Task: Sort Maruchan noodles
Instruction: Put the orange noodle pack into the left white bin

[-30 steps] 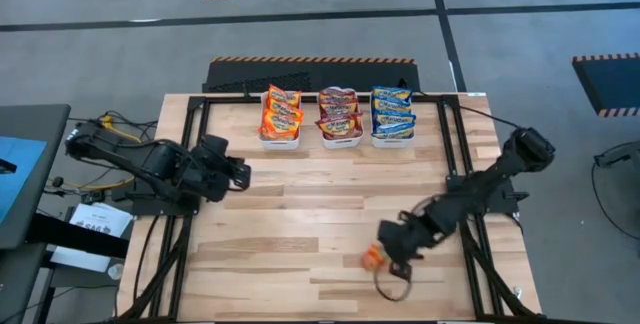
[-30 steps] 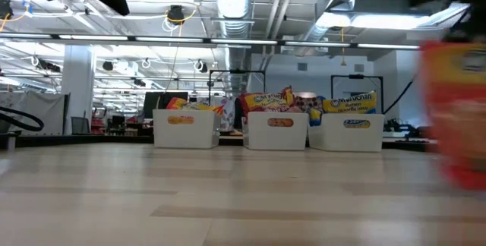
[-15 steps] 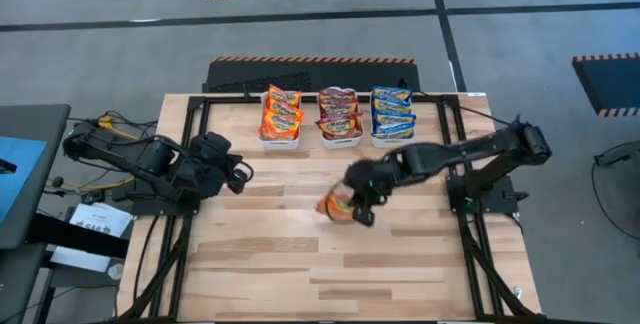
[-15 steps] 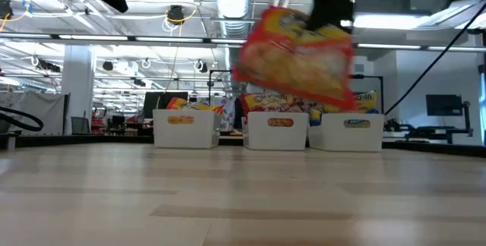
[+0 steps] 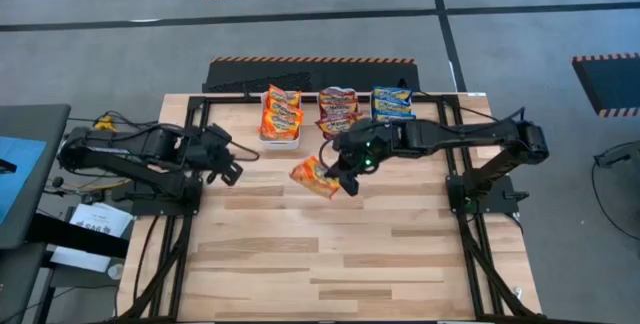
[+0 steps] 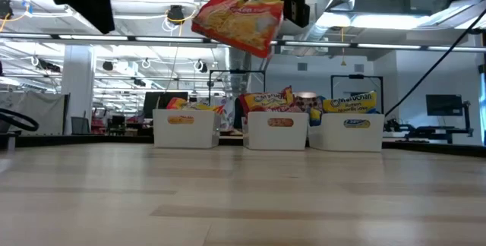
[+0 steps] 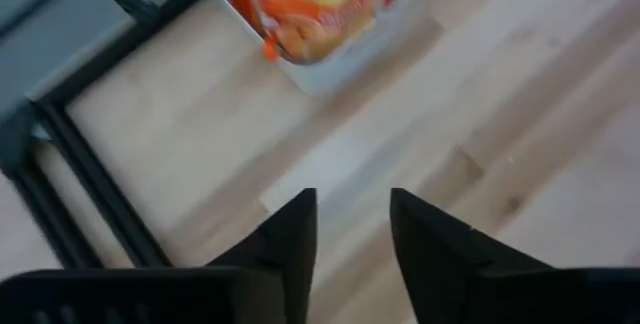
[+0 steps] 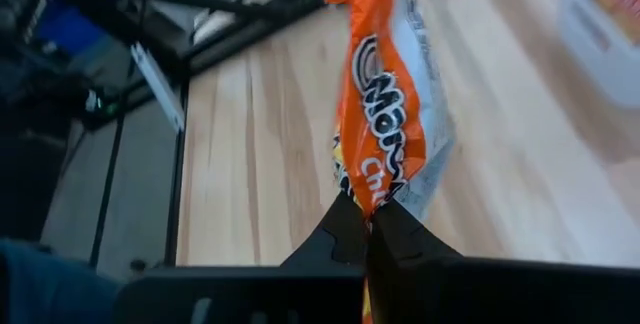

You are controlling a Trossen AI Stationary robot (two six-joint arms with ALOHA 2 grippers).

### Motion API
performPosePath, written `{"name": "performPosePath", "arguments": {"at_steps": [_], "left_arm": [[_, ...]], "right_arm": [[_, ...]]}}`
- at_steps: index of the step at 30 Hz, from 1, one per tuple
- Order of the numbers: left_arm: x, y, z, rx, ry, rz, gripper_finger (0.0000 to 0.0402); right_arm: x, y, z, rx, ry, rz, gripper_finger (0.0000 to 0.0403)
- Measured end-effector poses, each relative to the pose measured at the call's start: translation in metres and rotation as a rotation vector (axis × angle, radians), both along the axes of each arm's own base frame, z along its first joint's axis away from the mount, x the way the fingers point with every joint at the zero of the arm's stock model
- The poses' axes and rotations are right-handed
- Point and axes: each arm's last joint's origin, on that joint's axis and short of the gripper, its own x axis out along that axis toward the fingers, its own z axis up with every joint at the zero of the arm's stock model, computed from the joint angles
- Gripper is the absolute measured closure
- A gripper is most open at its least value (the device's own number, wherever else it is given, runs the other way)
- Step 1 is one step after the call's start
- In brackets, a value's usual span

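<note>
Orange crinkly plastic noodle packet (image 5: 314,177) pinched in my right pincer (image 5: 349,171), aloft before far white plastic bins (image 6: 185,128); my left pincer (image 7: 350,226) spread over wooden tabletop (image 5: 320,254).

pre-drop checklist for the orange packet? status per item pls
1. Right gripper grip on the orange packet: jaws shut on one edge, packet hanging from them. ok
2. Packet clear of the table: lifted well above the wood in the low view. ok
3. Target is the orange bin: it holds orange packets; maroon bin and blue bin hold their own colours. ok
4. Packet over the orange bin: sits in front of the bins, between orange and maroon. not ok
5. Left gripper out of the path: empty, jaws apart, close beside the orange bin. cannot tell
6. Room left in the orange bin: cannot tell
</note>
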Motion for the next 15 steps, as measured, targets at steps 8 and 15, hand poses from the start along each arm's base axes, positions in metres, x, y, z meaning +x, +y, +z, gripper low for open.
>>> {"name": "performPosePath", "arguments": {"at_steps": [8, 15], "left_arm": [[0.009, 0.017, 0.007, 0.101, -0.059, 0.026, 0.0256], [0.026, 0.02, 0.018, 0.111, -0.201, -0.096, 0.0263]], "right_arm": [[0.002, -0.03, 0.006, -0.007, -0.078, -0.09, 0.0398], [0.0, -0.065, 0.014, -0.025, -0.168, -0.194, 0.0398]]}}
